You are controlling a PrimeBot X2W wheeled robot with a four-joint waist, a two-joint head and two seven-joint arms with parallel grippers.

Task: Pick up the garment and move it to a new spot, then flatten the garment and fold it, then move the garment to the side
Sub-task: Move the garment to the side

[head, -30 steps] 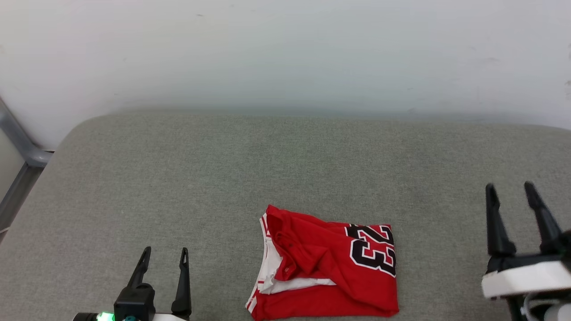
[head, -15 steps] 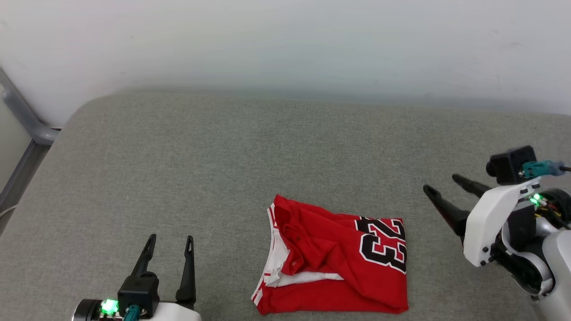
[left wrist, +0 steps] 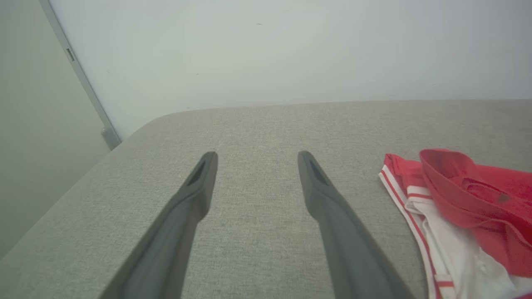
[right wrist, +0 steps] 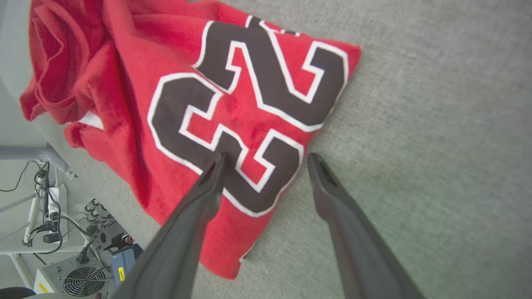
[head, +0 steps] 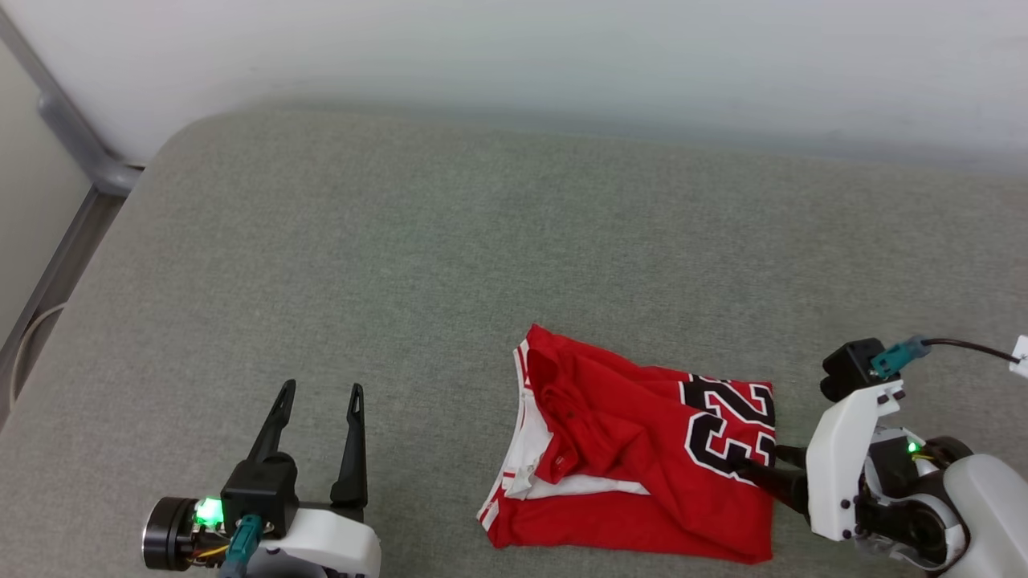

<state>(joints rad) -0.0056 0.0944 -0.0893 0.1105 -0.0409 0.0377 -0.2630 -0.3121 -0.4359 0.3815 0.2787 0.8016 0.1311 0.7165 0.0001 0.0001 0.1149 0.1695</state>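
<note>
Near the front edge of the grey upholstered cushion, right of its middle, lies the garment, a red T-shirt doubled into a rough rectangle. Its top layer is rumpled and its left side lumpy where the collar bunches. The cushion is a broad, flat pad of coarse woven cloth with a rounded far-left corner.

At the shirt's right edge the right gripper sits low with its jaws spread wide and empty. One finger is over the black, white-outlined 23, the other over bare cushion just beside the hem. The left gripper hovers near the front-left, well apart from the shirt, jaws spread too.

The step looks like taking hold of that right edge. Soft knit slides layer over layer, so the jaws should straddle the whole stack before closing, or only the top ply may lift. A white sleeve with thin red-and-white trim peeks out at the left.
</note>
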